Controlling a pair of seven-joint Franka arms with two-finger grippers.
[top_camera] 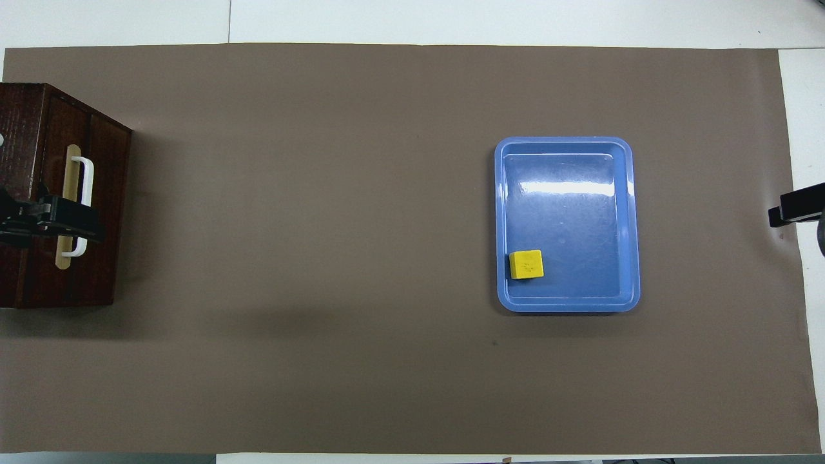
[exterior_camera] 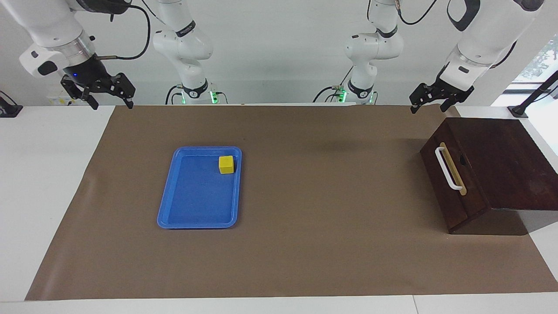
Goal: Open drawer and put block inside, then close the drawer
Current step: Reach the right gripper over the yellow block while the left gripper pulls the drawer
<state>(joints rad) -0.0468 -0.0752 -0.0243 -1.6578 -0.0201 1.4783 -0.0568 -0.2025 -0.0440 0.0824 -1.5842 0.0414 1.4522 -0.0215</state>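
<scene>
The drawer [exterior_camera: 463, 192] is shut in the dark wood box [exterior_camera: 501, 161] at the left arm's end of the table, its white bar handle [exterior_camera: 447, 168] facing the table's middle. It also shows in the overhead view [top_camera: 103, 193]. The yellow block [exterior_camera: 226, 164] lies in the corner of the blue tray [exterior_camera: 198, 226] nearest the robots and the drawer; the overhead view also shows the block [top_camera: 526, 264]. My left gripper [exterior_camera: 429, 106] hangs open and empty, high over the mat by the box, touching nothing. My right gripper [exterior_camera: 111, 102] hangs open and empty over the mat's edge at the right arm's end.
A brown mat [exterior_camera: 305, 244] covers most of the white table. In the overhead view the blue tray [top_camera: 567, 307] holds only the block. The raised left gripper [top_camera: 64, 222] overlaps the handle [top_camera: 85, 174] there, and a tip of the right gripper [top_camera: 796, 209] shows.
</scene>
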